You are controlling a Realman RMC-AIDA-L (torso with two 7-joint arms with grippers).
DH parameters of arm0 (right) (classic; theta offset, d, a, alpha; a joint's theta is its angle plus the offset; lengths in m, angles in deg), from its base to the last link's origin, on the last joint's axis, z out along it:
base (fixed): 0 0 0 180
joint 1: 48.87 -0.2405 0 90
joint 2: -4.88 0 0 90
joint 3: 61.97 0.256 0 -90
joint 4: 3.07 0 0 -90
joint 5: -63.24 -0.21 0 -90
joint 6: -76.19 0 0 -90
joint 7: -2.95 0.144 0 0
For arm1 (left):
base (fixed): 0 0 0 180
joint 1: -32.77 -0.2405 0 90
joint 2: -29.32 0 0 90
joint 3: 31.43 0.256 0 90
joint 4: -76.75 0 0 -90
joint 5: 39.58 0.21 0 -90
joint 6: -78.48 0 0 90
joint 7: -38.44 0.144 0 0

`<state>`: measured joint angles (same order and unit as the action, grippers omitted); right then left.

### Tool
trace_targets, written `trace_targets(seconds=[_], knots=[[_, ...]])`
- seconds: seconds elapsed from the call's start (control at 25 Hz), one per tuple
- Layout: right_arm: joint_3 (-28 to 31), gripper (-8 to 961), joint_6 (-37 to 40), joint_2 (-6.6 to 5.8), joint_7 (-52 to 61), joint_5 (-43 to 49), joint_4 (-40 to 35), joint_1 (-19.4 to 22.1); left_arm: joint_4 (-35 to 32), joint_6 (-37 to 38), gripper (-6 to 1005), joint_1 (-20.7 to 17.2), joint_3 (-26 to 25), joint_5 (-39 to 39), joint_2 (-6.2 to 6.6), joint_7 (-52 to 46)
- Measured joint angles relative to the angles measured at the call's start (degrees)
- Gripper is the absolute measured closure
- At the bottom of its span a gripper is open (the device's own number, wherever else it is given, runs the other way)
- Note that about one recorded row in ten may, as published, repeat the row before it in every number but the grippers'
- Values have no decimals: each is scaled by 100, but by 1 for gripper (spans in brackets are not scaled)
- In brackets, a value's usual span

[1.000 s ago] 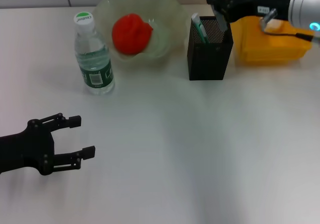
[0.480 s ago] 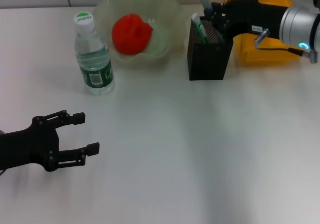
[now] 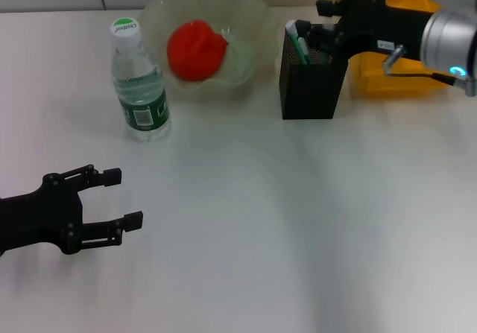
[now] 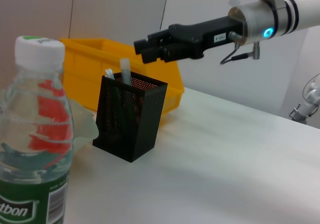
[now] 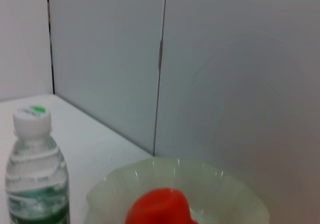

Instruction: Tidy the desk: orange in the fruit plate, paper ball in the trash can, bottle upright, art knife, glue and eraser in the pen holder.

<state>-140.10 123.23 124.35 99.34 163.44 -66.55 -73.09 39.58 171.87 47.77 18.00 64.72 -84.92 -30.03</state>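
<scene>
The orange (image 3: 196,48), reddish in colour, lies in the glass fruit plate (image 3: 250,20) at the back. An upright bottle (image 3: 139,87) with a green-and-white cap stands to the plate's left. The black mesh pen holder (image 3: 309,87) stands to the plate's right, with pale stick-shaped items (image 3: 298,42) poking out of it. My right gripper (image 3: 320,20) hovers open just over the holder's far rim, holding nothing. My left gripper (image 3: 123,197) rests open low at the near left, well away from everything. The paper ball and eraser are out of view.
A yellow bin (image 3: 387,76) sits behind and to the right of the pen holder, under my right arm. The left wrist view shows the bottle (image 4: 35,149) close up, the pen holder (image 4: 131,116) and the right gripper (image 4: 144,50) beyond.
Half a second ago the right gripper held a pale stick above the pen holder; that stick now stands inside and the fingers are free. The left gripper shifted slightly.
</scene>
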Motion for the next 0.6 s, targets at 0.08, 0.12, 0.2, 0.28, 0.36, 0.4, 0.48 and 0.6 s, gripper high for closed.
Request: trace_targets(seconds=[0.08, 0.12, 0.2, 0.28, 0.36, 0.4, 0.48, 0.6], knots=[[109, 553, 285, -14, 2, -176, -216, 142, 0, 11, 135, -8, 0, 1, 5, 0], [250, 520, 567, -18, 0, -255, -319, 210, 0, 23, 135, -13, -1, 2, 7, 3], [675, 475, 1298, -23, 1, -342, -452, 286, -3, 56, 135, -20, -1, 3, 12, 4], [1113, 430, 2113, -24, 0, -352, -454, 292, -4, 78, 135, -16, 7, 3, 21, -38], [1550, 386, 2997, -35, -48, -339, -363, 287, -5, 93, 135, 7, 29, 3, 34, -147], [1673, 363, 3307, -43, -127, -319, -298, 291, -11, 110, 135, 28, 69, 3, 35, -218], [1909, 318, 3909, -75, -442, -274, -91, 332, -34, 170, 135, 72, 166, 3, 40, -285], [2208, 179, 4608, -145, -1101, -250, 406, 414, -63, 384, 135, 183, 335, 5, 69, -324]])
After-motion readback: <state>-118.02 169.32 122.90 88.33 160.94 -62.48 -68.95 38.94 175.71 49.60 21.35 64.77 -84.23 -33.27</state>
